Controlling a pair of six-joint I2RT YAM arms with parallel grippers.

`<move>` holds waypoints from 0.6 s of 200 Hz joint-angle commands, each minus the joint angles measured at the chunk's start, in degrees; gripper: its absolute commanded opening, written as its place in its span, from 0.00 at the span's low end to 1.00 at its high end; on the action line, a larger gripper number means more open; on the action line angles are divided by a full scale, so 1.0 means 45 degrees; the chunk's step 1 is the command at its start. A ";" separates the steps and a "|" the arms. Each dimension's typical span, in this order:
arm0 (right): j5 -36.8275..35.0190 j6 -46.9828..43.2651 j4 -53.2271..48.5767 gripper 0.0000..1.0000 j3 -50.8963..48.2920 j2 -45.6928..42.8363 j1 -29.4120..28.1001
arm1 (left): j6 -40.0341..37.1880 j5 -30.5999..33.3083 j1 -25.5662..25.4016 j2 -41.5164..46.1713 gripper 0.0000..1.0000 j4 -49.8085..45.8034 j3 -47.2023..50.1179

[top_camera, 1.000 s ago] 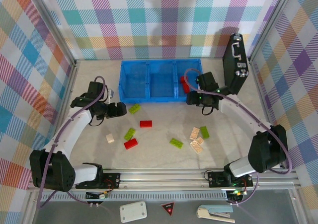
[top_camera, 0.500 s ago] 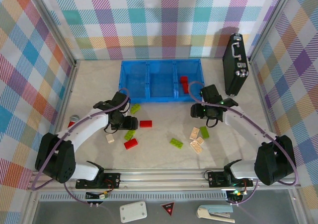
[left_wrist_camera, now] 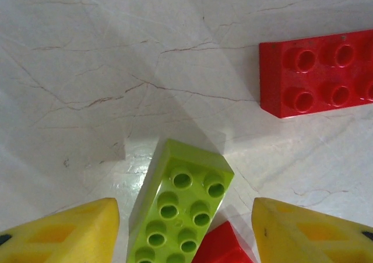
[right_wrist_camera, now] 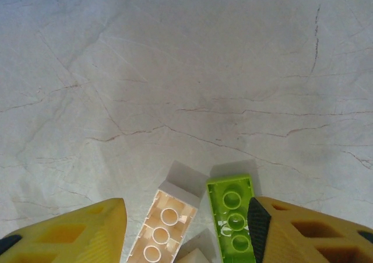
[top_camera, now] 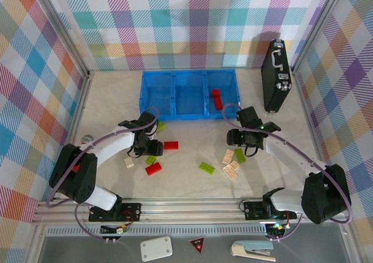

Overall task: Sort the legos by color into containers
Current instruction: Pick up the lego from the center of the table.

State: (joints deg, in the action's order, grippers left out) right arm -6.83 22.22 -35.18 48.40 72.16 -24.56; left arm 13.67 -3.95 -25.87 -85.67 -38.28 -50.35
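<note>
Two tools hang released above the tabletop: we see the left tool over a lime lego, the right tool over a beige lego and a green lego. Red legos lie in the right container.

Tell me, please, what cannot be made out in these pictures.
- Left wrist: the lime green brick is cut off by the bottom edge.
- Left wrist: the red brick runs off the right edge.
- Right wrist: the beige brick and green brick are cut off below.
- Top external: the small grey object at far left is too small to identify.
</note>
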 commanded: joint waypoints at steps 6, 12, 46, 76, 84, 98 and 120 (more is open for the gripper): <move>-0.0156 -0.0028 -0.0296 0.58 -0.0111 -0.0553 -0.0012 | -0.0304 0.0025 -0.0198 -0.0696 0.60 0.0090 -0.0430; -0.0186 -0.0016 -0.0339 0.58 -0.0131 -0.0629 -0.0012 | -0.0355 0.0056 -0.0235 -0.0803 0.59 0.0050 -0.0488; -0.0283 -0.0059 -0.0420 0.58 -0.0228 -0.0913 -0.0012 | -0.0518 0.0366 -0.0403 -0.1389 0.56 -0.0228 -0.0743; -0.0327 -0.0191 -0.0557 0.58 -0.0171 -0.0954 -0.0012 | -0.0526 0.0681 -0.0578 -0.1481 0.52 -0.0111 -0.0731; -0.0352 -0.0220 -0.0580 0.58 -0.0129 -0.0938 -0.0012 | -0.0509 0.0765 -0.0617 -0.1471 0.51 -0.0069 -0.0726; -0.0346 -0.0230 -0.0669 0.58 -0.0026 -0.0936 -0.0012 | -0.0516 0.0915 -0.0655 -0.1485 0.48 -0.0106 -0.0758; -0.0367 -0.0234 -0.0739 0.58 0.0101 -0.0996 -0.0017 | -0.0492 0.1062 -0.0694 -0.1509 0.45 -0.0183 -0.0831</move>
State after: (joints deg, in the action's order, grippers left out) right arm -7.90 21.80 -36.91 48.34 68.73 -24.58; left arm 12.12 -1.02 -28.25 -92.09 -37.74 -52.45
